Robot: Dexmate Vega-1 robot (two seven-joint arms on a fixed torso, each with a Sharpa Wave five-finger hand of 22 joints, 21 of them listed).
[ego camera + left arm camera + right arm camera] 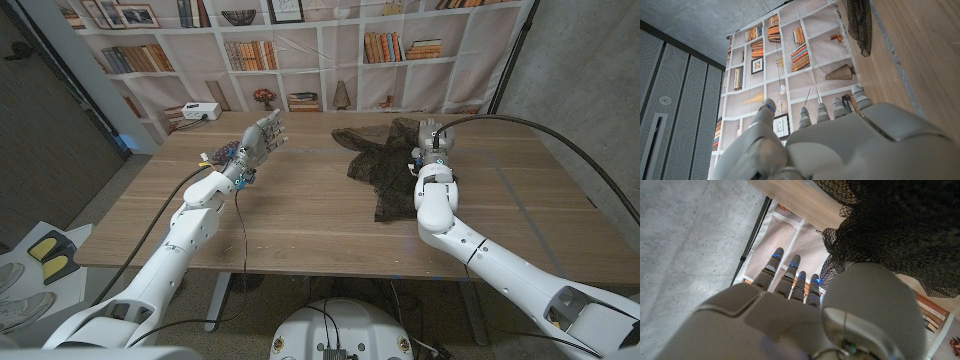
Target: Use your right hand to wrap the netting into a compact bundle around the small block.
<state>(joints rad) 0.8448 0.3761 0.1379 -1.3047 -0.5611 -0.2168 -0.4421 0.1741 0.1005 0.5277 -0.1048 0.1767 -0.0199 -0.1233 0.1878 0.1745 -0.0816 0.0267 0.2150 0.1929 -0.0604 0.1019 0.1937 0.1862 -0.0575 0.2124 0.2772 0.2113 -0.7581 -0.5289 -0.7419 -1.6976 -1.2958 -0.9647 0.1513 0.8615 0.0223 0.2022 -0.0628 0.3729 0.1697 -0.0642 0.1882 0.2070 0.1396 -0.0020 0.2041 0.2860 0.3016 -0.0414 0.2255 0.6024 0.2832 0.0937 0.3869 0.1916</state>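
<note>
Block can't be seen, presumably under the netting (385, 165), which covers that part of the table (300, 230). Right hand (432, 140) sits at the netting's edge in head view; fingers are open, not gripping it. Right wrist view: netting (900, 225) cut off by the frame edge, mesh blocks the thumb side; fingers (790, 275) look straight. Left wrist view: netting (860, 25) cut off at the frame edge.

I see dark brown, maybe black, open-mesh netting (385, 160) on the light wood-grain bench (300, 215); my white-and-grey left hand (255, 140) shows blue fingertip marks.
</note>
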